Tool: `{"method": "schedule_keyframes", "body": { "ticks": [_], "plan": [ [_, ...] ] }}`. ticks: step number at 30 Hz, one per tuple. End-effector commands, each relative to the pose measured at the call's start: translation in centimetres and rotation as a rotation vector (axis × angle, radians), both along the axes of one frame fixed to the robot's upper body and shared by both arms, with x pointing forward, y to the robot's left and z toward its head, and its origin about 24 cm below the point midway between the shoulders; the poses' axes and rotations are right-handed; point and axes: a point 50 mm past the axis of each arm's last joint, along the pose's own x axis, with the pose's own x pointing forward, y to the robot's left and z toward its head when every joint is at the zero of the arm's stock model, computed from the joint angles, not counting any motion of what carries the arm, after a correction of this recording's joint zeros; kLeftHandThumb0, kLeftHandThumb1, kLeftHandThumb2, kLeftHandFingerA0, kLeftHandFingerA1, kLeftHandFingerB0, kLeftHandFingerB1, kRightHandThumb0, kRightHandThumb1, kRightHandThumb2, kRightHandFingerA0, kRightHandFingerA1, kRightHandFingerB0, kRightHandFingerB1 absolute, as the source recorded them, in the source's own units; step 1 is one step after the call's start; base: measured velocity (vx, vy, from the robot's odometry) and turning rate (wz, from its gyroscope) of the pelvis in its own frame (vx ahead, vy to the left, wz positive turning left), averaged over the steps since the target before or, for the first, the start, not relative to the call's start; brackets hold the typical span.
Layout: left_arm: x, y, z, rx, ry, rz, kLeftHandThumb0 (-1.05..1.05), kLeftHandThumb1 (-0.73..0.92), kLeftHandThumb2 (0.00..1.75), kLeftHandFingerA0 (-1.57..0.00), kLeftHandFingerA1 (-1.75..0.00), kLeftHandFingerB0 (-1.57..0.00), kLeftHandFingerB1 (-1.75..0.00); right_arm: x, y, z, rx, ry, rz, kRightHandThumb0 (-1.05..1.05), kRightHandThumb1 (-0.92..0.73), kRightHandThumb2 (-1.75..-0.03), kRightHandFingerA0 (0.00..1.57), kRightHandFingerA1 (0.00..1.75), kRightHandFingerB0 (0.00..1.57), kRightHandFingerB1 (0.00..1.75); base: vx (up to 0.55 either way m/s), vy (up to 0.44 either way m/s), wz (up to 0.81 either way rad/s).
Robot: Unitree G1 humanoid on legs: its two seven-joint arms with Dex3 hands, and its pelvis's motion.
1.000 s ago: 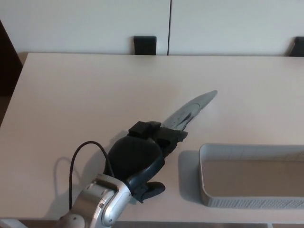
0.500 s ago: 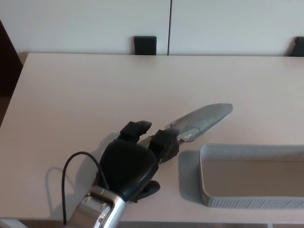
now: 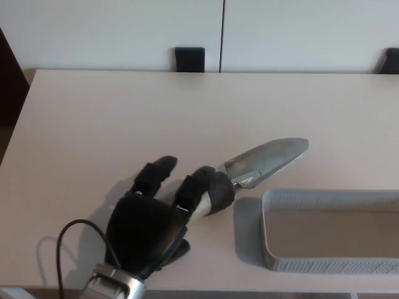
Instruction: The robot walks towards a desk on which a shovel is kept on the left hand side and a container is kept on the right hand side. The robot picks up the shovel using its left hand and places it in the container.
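One hand shows in the head view, the left hand (image 3: 153,215), which comes up from the front edge of the desk (image 3: 112,118) near its left corner. Its fingers (image 3: 156,173) are spread apart and stretched forward, and they no longer wrap the shovel (image 3: 265,159); one finger lies beside the pale handle (only a short part of the handle shows under the hand), but I cannot tell if it really touches it. The right hand is not in the picture. Compared with half a second ago, the hand has moved back toward the front edge and to the left, and its fingers have stayed about as open, while the shovel blade stays at almost the same place. The shovel lies on the desk, just beside the back left corner of the container (image 3: 330,232) and outside it. Its long axis goes diagonally: the handle end points toward the front left, and the grey blade tip points toward the back right, across the container's back edge line.
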Motion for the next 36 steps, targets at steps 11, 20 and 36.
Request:
{"method": "schedule_keyframes", "body": {
  "ticks": [11,20,36],
  "plan": [
    [1.7,1.0,-1.3,0.062,0.026,0.109,-0.63,0.53,0.57,-0.22,-0.31,-0.18,-0.27,0.5,-0.6,0.3,0.013,-0.054,0.019,-0.43,-0.64,-0.6,0.21,0.43,0.12,0.33,0.0,0.0,0.0],
    [2.6,0.0,-1.0,0.028,0.118,0.097,-0.33,0.32,0.89,-0.01,-0.46,0.0,-0.46,0.8,-0.5,0.2,0.027,-0.052,-0.003,-0.49,-0.53,-0.76,0.15,0.49,0.1,0.42,0.0,0.0,0.0],
    [6.6,0.3,-0.8,0.133,0.646,0.033,-0.24,0.76,0.63,-0.65,-1.1,-0.33,-0.31,1.7,-0.4,0.5,0.032,-0.066,0.042,-0.52,-0.51,-0.77,0.17,0.49,0.09,0.42,0.0,0.0,0.0]
  ]
}}
